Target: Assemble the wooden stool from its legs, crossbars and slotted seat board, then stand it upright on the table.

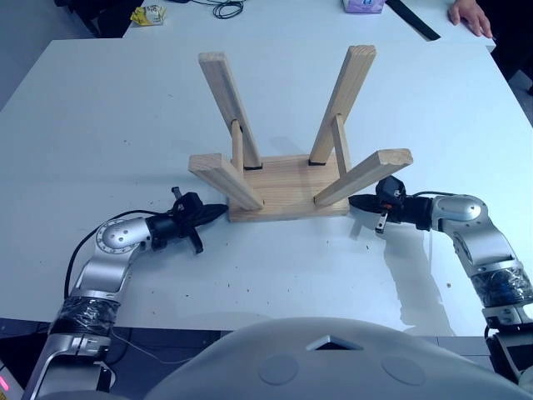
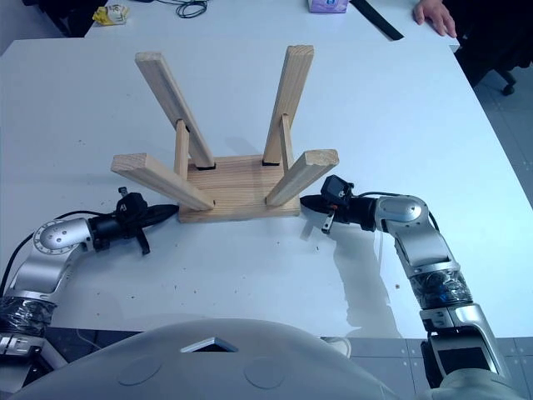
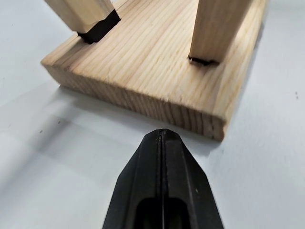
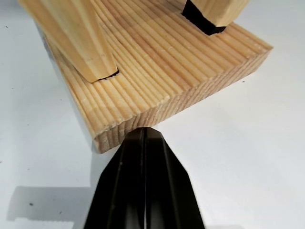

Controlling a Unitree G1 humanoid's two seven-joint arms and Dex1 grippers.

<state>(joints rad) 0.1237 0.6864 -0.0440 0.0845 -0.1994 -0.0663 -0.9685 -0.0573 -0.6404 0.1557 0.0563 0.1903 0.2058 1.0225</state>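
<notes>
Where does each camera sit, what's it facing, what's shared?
Left eye view: head-mounted, looking down at the upturned pale wooden stool on the white table; left arm and right arm show.
Right eye view: stereo twin, shares that scene.
Left wrist view: behind the black left gripper, facing a corner of the wooden seat board.
Right wrist view: behind the black right gripper, facing another corner.

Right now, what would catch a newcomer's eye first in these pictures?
The wooden stool sits upside down in the middle of the table, its four legs splayed upward. The left hand and right hand, both shut, point at the stool's near corners from either side.
</notes>
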